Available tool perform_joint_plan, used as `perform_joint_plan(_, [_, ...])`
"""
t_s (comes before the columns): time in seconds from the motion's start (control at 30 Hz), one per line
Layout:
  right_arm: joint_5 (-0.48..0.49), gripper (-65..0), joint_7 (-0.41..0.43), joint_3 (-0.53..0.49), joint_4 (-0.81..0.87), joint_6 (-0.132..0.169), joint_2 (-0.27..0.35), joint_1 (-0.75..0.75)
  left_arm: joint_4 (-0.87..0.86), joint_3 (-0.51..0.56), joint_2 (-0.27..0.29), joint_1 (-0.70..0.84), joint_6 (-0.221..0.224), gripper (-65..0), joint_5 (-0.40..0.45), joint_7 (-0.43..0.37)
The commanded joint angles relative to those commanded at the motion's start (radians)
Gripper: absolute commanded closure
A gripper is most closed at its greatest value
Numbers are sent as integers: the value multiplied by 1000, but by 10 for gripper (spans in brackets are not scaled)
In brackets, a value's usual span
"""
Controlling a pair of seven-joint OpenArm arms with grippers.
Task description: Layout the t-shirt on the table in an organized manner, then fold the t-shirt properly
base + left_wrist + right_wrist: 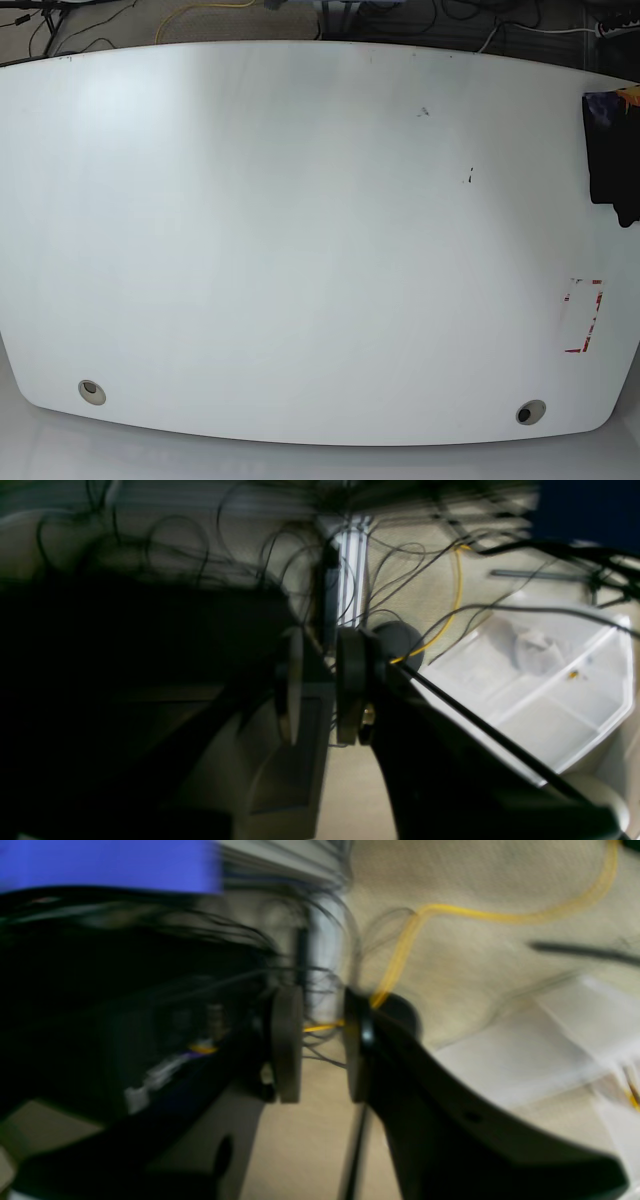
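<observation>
The white table (300, 230) fills the base view. The black t-shirt (610, 150) lies bunched at the table's far right edge, cut off by the frame, with a purple-blue patch at its top. Neither arm shows in the base view. In the left wrist view my left gripper (320, 680) has its jaws a little apart with nothing between them, over floor and cables. In the blurred right wrist view my right gripper (322, 1045) also has its jaws apart and empty. Neither wrist view clearly shows the shirt.
Two round grommet holes (91, 390) (530, 411) sit near the front edge. Red tape marks (585, 315) are at the right. A white plastic bin (550, 690) stands on the floor among black cables, with a yellow cable (475, 915).
</observation>
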Motion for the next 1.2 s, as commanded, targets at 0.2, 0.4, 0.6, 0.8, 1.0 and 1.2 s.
perform_joint_plan(0.2, [-2, -136, -5, 2, -109, -34, 3, 101, -169, 0, 2, -135, 5, -96, 0, 2])
perform_joint_plan(0.4, [-81, -138, -9, 2, -209, -92, -2, 193, -298, 46, 3, -249, 169, -149, 31, 2])
perform_joint_plan(0.6, [-117, -138, -63, 2, -275, -169, -5, 267, -339, 100, 34, -301, 284, -210, 58, 48])
perform_joint_plan(0.8, [-121, -140, -103, 2, -285, -184, -8, 304, -334, 106, 37, -338, 288, -143, 60, 167])
perform_joint_plan(1.0, [-124, -143, -109, 2, -285, -178, -21, 313, -334, 106, 38, -361, 288, -132, 60, 201])
perform_joint_plan(1.2, [-124, -143, -107, 2, -285, -178, -26, 313, -334, 103, 40, -362, 290, -132, 60, 195])
